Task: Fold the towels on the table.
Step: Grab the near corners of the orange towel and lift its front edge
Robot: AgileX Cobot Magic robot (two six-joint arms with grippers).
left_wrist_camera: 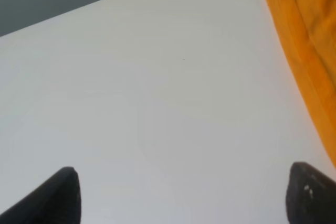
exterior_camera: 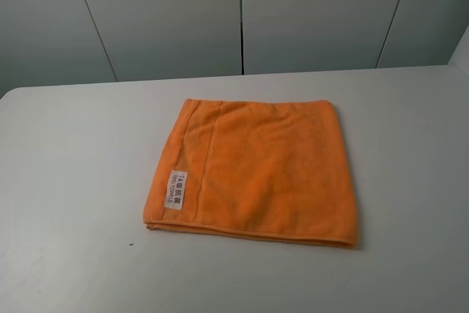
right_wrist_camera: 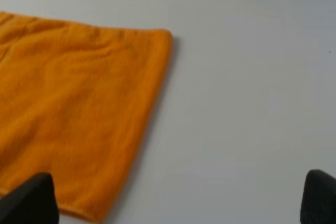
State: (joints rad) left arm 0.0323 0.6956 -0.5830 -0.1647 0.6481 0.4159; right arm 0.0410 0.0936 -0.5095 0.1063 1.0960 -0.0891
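Both are spread wide and empty. The left gripper (left_wrist_camera: pixel 184 198) hovers over bare surface (left_wrist_camera: pixel 131 87) with the orange towel (left_wrist_camera: pixel 310 51) and its hemmed edge off to the robot's right, while the right gripper (right_wrist_camera: pixel 173 203) is high above the table with the towel's opposite edge in view. The towel lies flat mid-surface, roughly square, so I'd call the right arm nearer.

Orange towel (exterior_camera: pixel 253 170), soft-piled with stitched hems, lying flat and roughly square near the middle of the white table (exterior_camera: pixel 66 181). Two layers show along its near edge. A white label (exterior_camera: pixel 176 189) with dark print sits on the left hem, near the front corner.
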